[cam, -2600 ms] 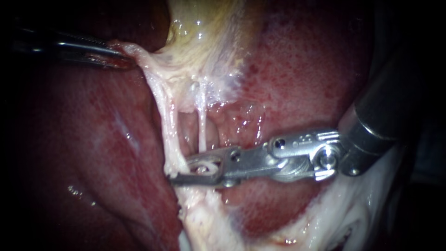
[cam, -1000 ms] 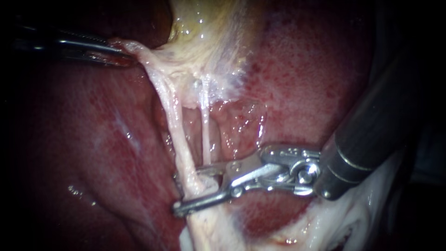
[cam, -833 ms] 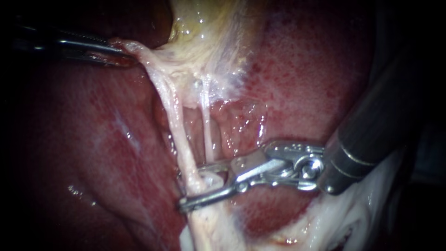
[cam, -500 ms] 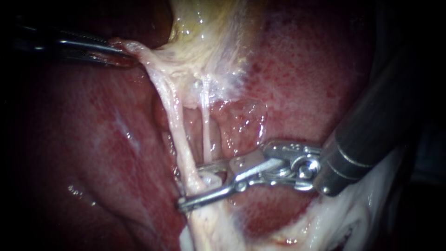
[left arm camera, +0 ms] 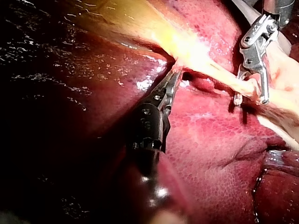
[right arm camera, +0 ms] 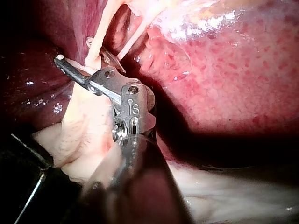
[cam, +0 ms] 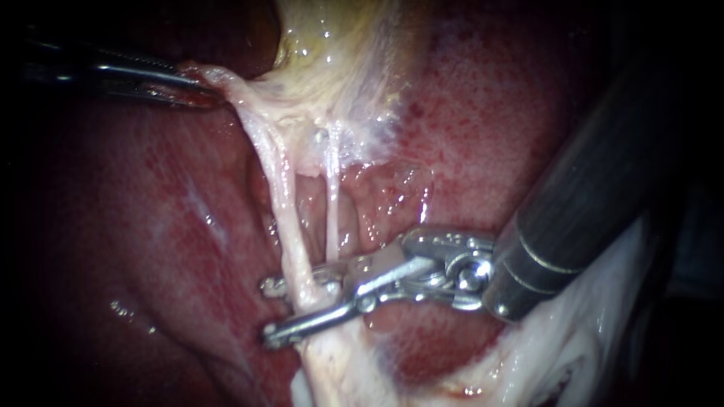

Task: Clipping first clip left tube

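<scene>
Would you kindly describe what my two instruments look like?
The right instrument has a thick dark shaft with thin pale rings and a shiny silver hinged tip. The left instrument is slimmer, dark and glossy, tapering to a narrow point.

Liver (cam: pixel 158 226) lies to both sides of you: dark red, wet, finely mottled, brighter and speckled on the right. Gallbladder (cam: pixel 339 53) comes in from the top, pale yellow and glistening, thinning to a whitish film at its lower edge. A thin tube (cam: pixel 332 211) drops straight and taut from that film. Pale white fatty tissue (cam: pixel 558 354) banks your lower right, against the liver's edge.
</scene>
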`<action>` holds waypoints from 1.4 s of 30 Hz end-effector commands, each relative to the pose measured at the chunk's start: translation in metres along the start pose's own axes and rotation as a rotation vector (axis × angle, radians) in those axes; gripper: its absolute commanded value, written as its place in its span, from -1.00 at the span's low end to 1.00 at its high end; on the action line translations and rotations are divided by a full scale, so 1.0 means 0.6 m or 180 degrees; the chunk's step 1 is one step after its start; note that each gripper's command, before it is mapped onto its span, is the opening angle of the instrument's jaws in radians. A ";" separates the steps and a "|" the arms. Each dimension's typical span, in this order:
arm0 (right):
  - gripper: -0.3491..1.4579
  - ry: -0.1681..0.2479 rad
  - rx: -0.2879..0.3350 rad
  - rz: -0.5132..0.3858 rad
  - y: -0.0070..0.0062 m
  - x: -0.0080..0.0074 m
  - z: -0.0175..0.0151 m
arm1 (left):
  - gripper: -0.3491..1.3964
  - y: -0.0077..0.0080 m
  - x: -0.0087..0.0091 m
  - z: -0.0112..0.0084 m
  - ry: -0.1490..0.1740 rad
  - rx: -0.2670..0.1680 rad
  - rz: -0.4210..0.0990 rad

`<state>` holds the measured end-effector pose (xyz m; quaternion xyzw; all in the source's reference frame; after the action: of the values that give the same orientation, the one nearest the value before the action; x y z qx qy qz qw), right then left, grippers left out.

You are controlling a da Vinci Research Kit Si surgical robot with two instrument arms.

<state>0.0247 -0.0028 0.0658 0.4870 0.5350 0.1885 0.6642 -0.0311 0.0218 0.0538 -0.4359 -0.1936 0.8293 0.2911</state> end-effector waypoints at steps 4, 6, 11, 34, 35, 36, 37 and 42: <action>-0.10 -0.0005 0.0021 0.0007 -0.0023 0.0012 0.0005 | -1.00 0.0000 0.0000 -0.0001 0.0000 -0.0002 0.0000; -0.11 -0.0006 0.0033 0.0013 -0.0037 0.0020 0.0009 | -1.00 0.0000 0.0000 -0.0001 0.0000 -0.0002 0.0001; -0.14 -0.0001 0.0056 0.0030 -0.0066 0.0041 0.0014 | -1.00 -0.0001 -0.0001 -0.0001 0.0000 -0.0003 0.0001; -0.88 -0.0015 0.0057 0.0175 -0.0064 0.0052 0.0003 | -1.00 -0.0003 -0.0002 0.0000 0.0000 -0.0002 0.0002; -0.95 -0.0016 0.0056 0.0212 -0.0063 0.0052 0.0003 | -1.00 -0.0003 -0.0002 0.0000 0.0000 -0.0002 0.0002; -1.00 -0.0017 0.0057 0.0231 -0.0063 0.0052 0.0003 | -1.00 -0.0003 -0.0002 0.0000 0.0000 -0.0002 0.0002; -1.00 -0.0019 0.0058 0.0250 -0.0063 0.0051 0.0002 | -1.00 -0.0003 -0.0002 0.0000 0.0000 -0.0002 0.0002; -1.00 -0.0021 0.0060 0.0268 -0.0062 0.0050 0.0000 | -1.00 -0.0003 -0.0002 0.0001 0.0000 -0.0002 0.0003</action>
<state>0.0247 -0.0022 0.0610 0.5173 0.5121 0.2109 0.6525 -0.0310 0.0218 0.0540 -0.4362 -0.1937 0.8293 0.2907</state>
